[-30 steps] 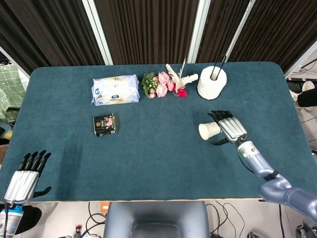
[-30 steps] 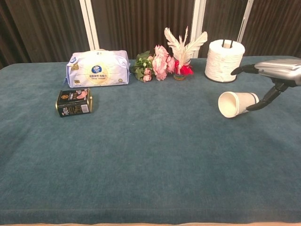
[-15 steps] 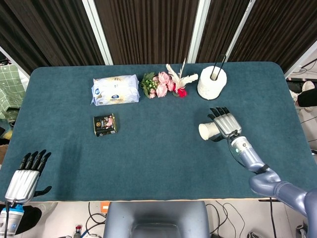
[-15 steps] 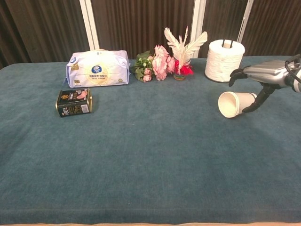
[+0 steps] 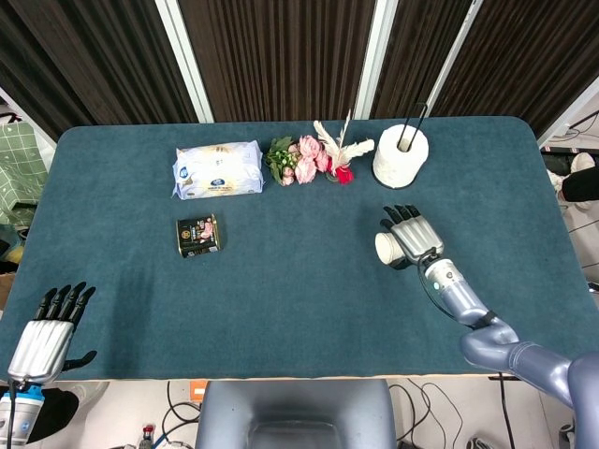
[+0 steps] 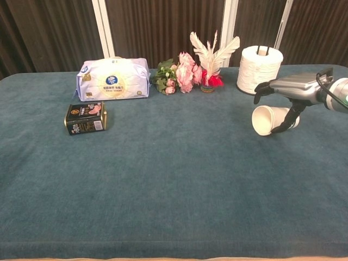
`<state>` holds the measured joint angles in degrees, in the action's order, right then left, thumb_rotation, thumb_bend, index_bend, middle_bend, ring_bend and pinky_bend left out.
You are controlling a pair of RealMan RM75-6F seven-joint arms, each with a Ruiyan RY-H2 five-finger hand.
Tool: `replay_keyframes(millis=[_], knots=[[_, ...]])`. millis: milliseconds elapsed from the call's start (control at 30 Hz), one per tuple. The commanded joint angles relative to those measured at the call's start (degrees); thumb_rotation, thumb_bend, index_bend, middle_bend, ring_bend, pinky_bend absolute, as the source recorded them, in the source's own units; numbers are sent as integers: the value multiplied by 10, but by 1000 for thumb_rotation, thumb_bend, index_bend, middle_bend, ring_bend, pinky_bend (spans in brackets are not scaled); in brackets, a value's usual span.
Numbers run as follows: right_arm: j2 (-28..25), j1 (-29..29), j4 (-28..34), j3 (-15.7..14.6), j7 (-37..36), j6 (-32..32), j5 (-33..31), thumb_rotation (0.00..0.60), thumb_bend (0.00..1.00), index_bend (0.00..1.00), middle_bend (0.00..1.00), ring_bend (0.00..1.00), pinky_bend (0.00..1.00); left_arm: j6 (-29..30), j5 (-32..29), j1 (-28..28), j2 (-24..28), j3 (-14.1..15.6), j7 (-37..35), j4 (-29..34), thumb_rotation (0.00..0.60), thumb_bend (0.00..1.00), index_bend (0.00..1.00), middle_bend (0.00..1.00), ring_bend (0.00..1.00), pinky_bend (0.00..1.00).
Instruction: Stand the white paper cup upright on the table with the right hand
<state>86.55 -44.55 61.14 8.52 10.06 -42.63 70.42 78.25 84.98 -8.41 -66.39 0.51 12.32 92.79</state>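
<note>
The white paper cup [image 5: 385, 249] [image 6: 263, 120] lies on its side on the blue table, right of centre, its mouth facing left. My right hand [image 5: 413, 237] [image 6: 288, 87] hovers flat just over the cup's body, fingers extended above it and the thumb [image 6: 285, 120] hanging down along its near side. The cup still rests on the cloth, and I see no closed grip on it. My left hand [image 5: 47, 337] rests at the table's front left corner with its fingers apart and nothing in it; the chest view does not show it.
A paper towel roll [image 5: 401, 155] [image 6: 260, 69] stands close behind the cup. Flowers with feathers [image 5: 314, 157] [image 6: 194, 69], a tissue pack [image 5: 217, 169] [image 6: 113, 79] and a dark tin [image 5: 197, 234] [image 6: 86, 118] lie to the left.
My right hand has slid left and a little back, from beside the cup's base to directly over its body. The cup and my left hand have stayed put.
</note>
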Motion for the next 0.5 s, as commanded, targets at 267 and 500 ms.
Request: replay_keyframes(millis=[267, 500], knots=[[6, -3, 1, 0, 7, 0, -5, 533, 228, 353, 92, 35, 130, 1, 1, 0, 0, 1, -1, 0, 599, 41, 0, 1, 0, 0], [10, -4, -6, -1, 12, 0, -9, 551, 248, 377, 100, 35, 130, 3, 2, 1, 1, 1, -2, 0, 599, 41, 0, 1, 0, 0]])
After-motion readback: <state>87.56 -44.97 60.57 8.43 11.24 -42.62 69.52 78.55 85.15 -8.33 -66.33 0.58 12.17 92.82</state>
